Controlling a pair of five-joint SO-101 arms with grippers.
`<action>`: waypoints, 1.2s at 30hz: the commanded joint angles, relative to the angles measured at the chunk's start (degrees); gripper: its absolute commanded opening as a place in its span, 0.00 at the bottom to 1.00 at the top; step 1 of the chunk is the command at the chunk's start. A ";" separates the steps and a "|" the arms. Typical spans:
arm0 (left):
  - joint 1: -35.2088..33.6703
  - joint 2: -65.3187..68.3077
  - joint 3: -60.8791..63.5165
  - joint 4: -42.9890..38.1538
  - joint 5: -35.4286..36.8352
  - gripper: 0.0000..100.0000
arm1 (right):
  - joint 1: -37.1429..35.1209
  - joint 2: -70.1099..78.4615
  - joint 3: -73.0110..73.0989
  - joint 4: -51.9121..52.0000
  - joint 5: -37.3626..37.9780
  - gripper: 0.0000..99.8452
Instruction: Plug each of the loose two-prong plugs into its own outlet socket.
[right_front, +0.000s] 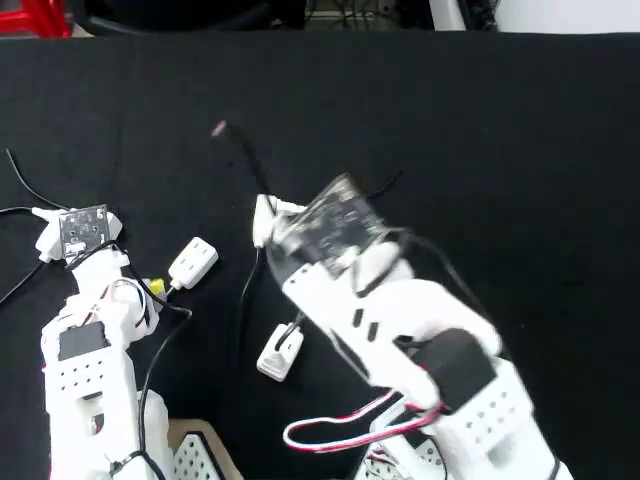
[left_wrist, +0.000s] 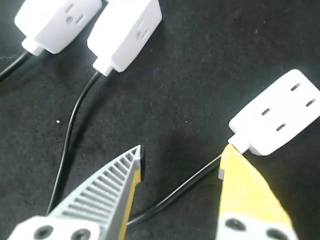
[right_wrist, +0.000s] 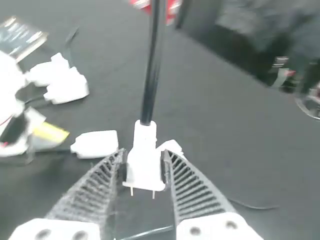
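Gripping the two-prong plug (right_wrist: 145, 170) by its white body, the right gripper (right_wrist: 144, 154) is pressing its fingers closed against both sides, with the 2 prongs sticking out bare below the grip and the black cable (right_wrist: 152, 60) running away from the plug's far end. The plug is hanging above the black table (right_front: 520, 120) and is not in any socket, so the step in hand is probably the carry toward a socket. Beyond the plug, an outlet socket (right_wrist: 95, 143) is lying flat on the table, apart from it. The left gripper (left_wrist: 182, 152) is sitting low beside that socket with its fingers spread open, grasping nothing. The socket's cord is passing between them, and the yellow finger (left_wrist: 245, 190) is reaching almost to the socket's cord end. Farther off, a second socket (left_wrist: 127, 32) and a third socket (left_wrist: 57, 22) are lying side by side. The next move is likely calling for aiming the 2 prongs at 1 pair of slots and pushing straight in, perhaps with the left gripper bracing the light socket against sliding.
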 joint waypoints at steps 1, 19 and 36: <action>-1.19 -0.70 0.48 -1.49 0.70 0.25 | 2.29 1.63 6.37 -0.70 11.52 0.01; -1.27 -0.70 2.95 -5.45 0.62 0.25 | 26.64 2.33 35.74 -4.57 55.91 0.01; -1.27 -0.70 2.95 -5.54 0.62 0.25 | 24.97 2.24 38.64 -8.88 54.77 0.10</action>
